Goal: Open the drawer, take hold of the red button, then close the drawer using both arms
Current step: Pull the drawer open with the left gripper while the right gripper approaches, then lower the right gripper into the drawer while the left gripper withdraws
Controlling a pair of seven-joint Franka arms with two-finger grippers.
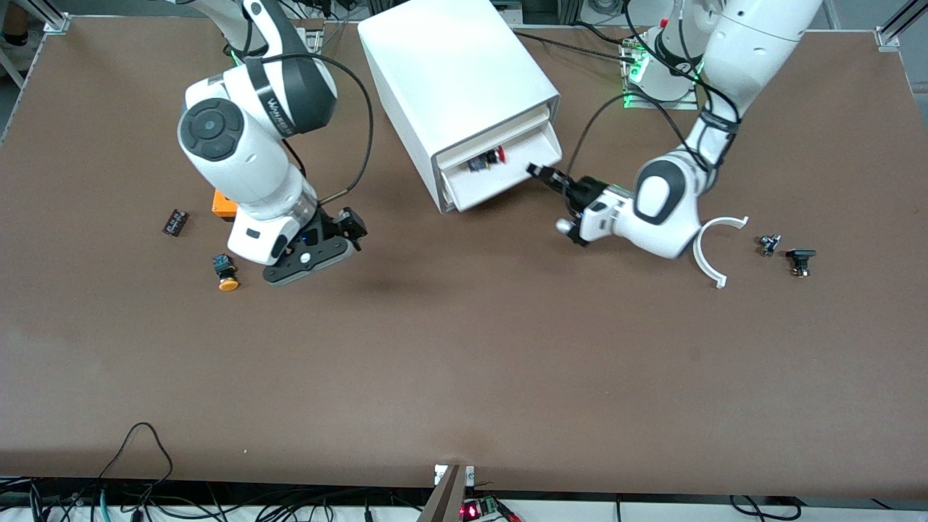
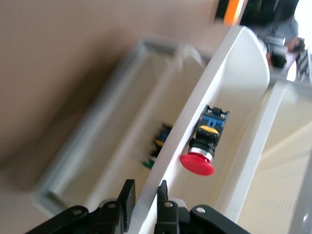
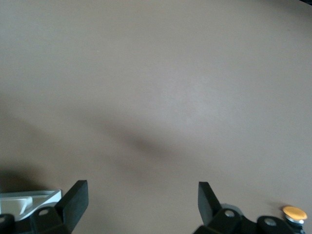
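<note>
The white cabinet point(image 1: 457, 87) has one drawer point(image 1: 478, 187) pulled a little way out. The button point(image 1: 499, 154), red-capped with a black body, lies on its side inside that drawer. My left gripper point(image 1: 538, 172) is at the drawer's end toward the left arm. In the left wrist view the left gripper point(image 2: 145, 190) is shut on the drawer's thin front wall point(image 2: 214, 92), one finger on each face, with the button point(image 2: 197, 163) just inside. My right gripper point(image 1: 346, 226) hangs open over bare table toward the right arm's end; the right gripper point(image 3: 141, 195) holds nothing.
Near the right gripper lie an orange-yellow capped button point(image 1: 227, 275), an orange box point(image 1: 223, 204) and a small black part point(image 1: 175, 222). Toward the left arm's end lie a white curved piece point(image 1: 714, 250) and two small dark parts point(image 1: 770, 244) point(image 1: 800, 259).
</note>
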